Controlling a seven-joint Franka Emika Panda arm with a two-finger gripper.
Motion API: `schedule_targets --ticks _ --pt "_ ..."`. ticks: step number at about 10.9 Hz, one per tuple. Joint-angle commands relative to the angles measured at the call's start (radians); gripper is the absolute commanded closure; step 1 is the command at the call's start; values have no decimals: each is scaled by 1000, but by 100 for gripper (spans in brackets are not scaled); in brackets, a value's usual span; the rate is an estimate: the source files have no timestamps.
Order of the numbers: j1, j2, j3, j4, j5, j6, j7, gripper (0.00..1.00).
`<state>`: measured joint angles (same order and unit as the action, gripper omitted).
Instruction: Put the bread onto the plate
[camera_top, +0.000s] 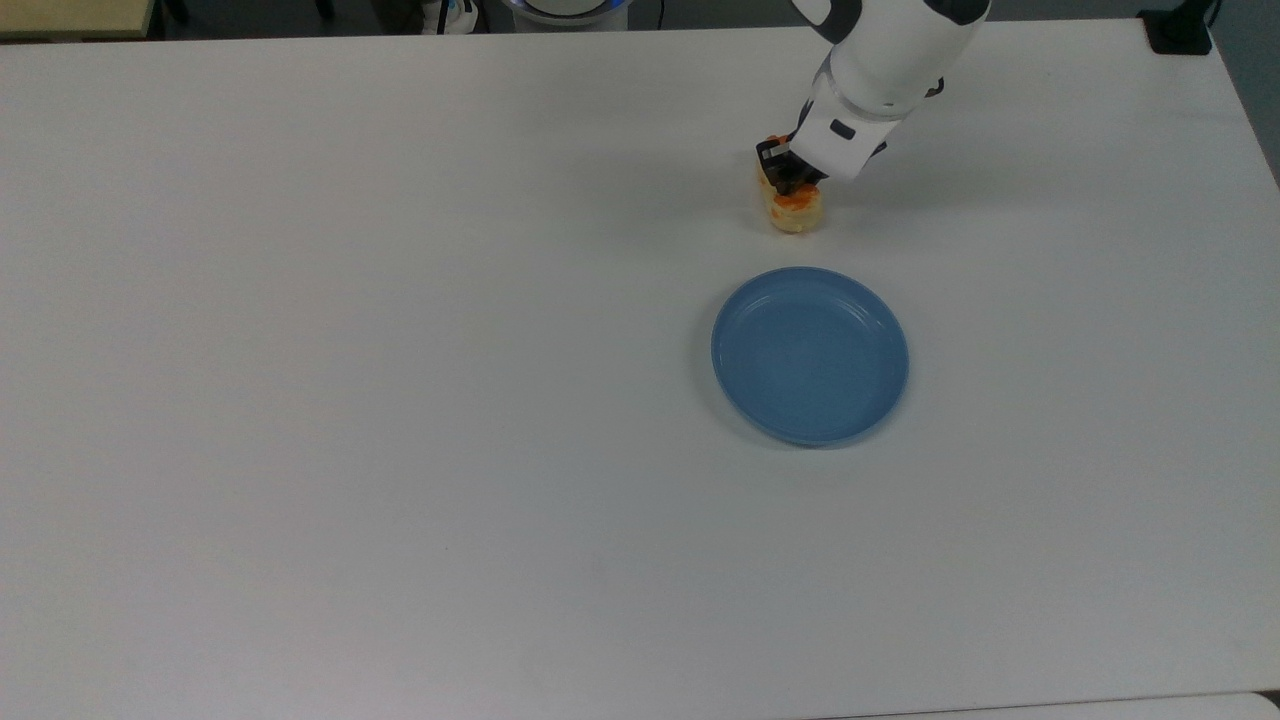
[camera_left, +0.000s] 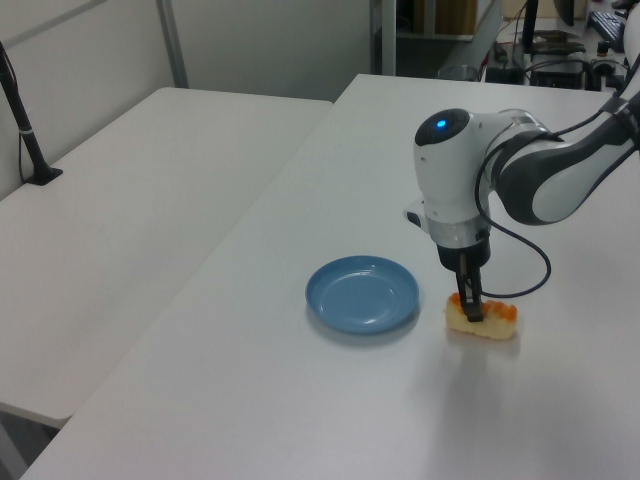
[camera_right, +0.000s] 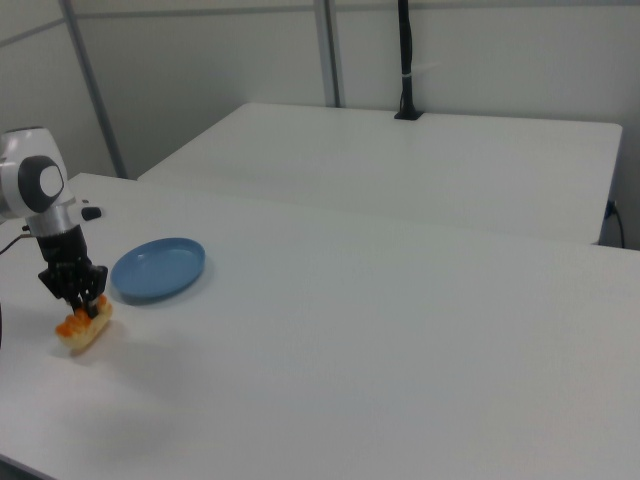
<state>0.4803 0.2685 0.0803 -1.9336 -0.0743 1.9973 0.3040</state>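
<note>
— Gripper (camera_top: 790, 182) in the top view?
— Down on the bread (camera_top: 795, 210), fingers closed around it, above the plate (camera_top: 810, 355) on the table (camera_top: 400, 400).
— Left view?
— Bread (camera_left: 490, 325) just right of the plate (camera_left: 362, 294), apart.
— Right view?
— Bread (camera_right: 85, 330) left of the plate (camera_right: 158, 268).

I see the worktop (camera_top: 400, 400) from overhead, and obliquely from opposite ends in the left and right views.

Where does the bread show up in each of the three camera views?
Top view: the bread sits above the plate, under the gripper.
Left view: bread just right of the plate.
Right view: bread lower left of the plate.
Shared landmark: the blue plate.
</note>
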Motion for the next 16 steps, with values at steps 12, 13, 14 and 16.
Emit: schedule_targets --ticks 12,13,14,16 --pt "-34 337 -74 527 -19 63 29 10" --pt "-31 336 -76 525 -22 61 43 0" --pt "-34 319 -74 524 -28 52 44 0" --pt "-58 168 -74 439 -29 46 53 0"
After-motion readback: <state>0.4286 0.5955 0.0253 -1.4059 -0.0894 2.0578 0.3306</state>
